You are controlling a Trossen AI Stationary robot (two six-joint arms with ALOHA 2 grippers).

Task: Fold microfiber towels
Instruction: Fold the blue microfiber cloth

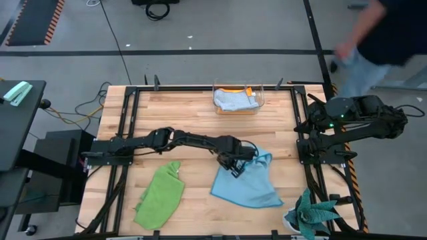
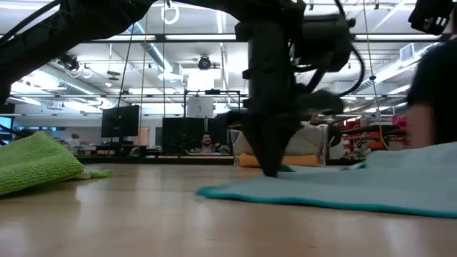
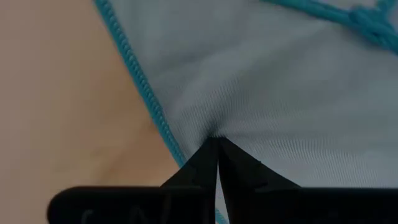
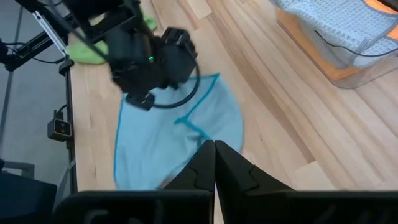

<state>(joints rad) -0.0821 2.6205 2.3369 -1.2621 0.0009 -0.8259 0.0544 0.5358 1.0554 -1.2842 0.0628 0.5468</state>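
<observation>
My left fingers are pressed together at their tips, pinching a small pucker of the light blue towel just inside its stitched teal hem. That left gripper sits at the towel's upper left corner, near the middle of the wooden surface. The towel lies mostly flat, its longer run slanting from that corner toward the front right, with one corner turned up by my wrist. My right gripper has its fingers together on nothing and waits raised at the right edge of the surface. At the far edge, the clear plastic box holds a grey towel on top of an orange-yellow one. The lime green towel lies crumpled at the front left, its length running from back right to front left, apart from the blue one.
</observation>
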